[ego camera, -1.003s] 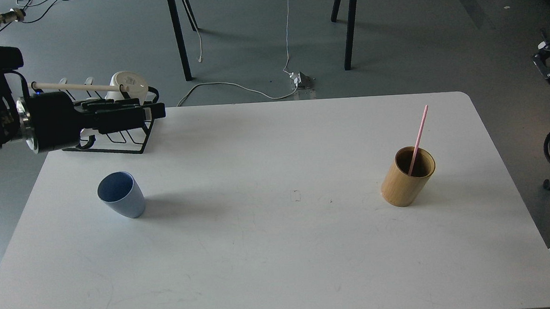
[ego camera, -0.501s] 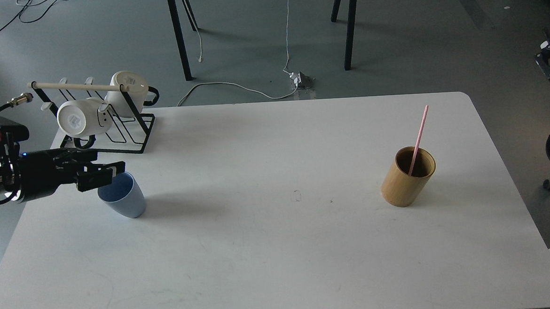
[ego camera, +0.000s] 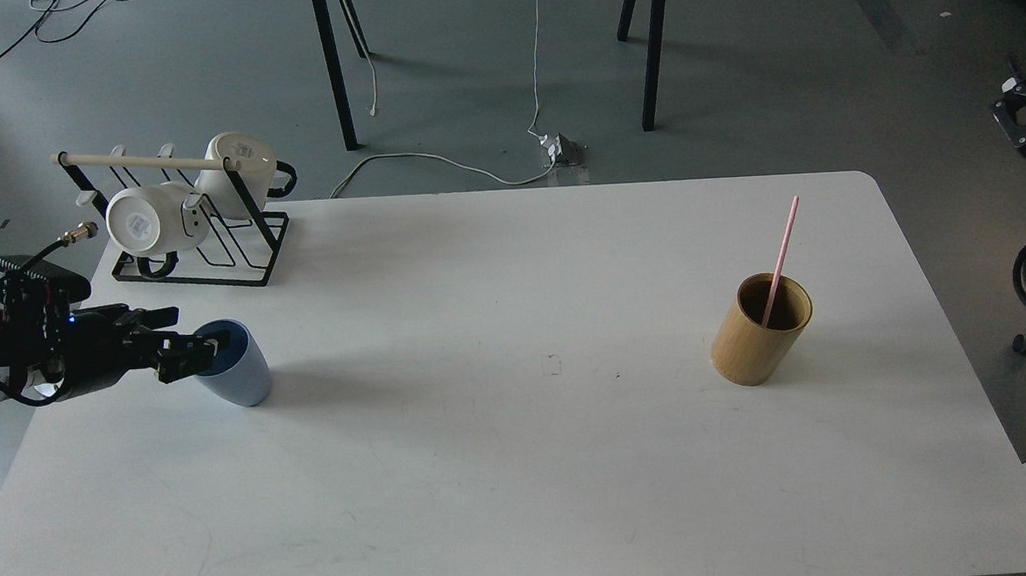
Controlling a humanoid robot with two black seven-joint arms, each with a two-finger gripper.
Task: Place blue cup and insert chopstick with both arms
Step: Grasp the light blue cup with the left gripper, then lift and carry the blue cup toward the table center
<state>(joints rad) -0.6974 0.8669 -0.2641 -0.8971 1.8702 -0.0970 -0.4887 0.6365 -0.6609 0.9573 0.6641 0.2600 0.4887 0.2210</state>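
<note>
**Left hand at the blue cup's rim**

My left hand (ego camera: 204,350) sits at the near-left lip of the blue cup (ego camera: 238,374), its fingertips overlapping the rim, one seemingly inside the mouth. The fingers are dark and bunched from this angle, so I cannot tell whether they are spread or pinching the wall. The cup stands upright on the bench (ego camera: 505,464), just in front of the mug rack (ego camera: 203,243) and well apart from the bamboo holder (ego camera: 757,337), where the chopstick (ego camera: 781,256) leans out of the mouth. My right hand is out of view.

I judge the cup light, stiff and matte, so easy to tip if nudged sideways. A pinch across the rim wall should hold it, as the taper makes a side grasp prone to slipping. The chopstick looks thin and rigid; I would take it high on the exposed shaft.

Compared with half a second ago, the hand has dropped lower and edged onto the rim; the cup has not shifted.
</note>
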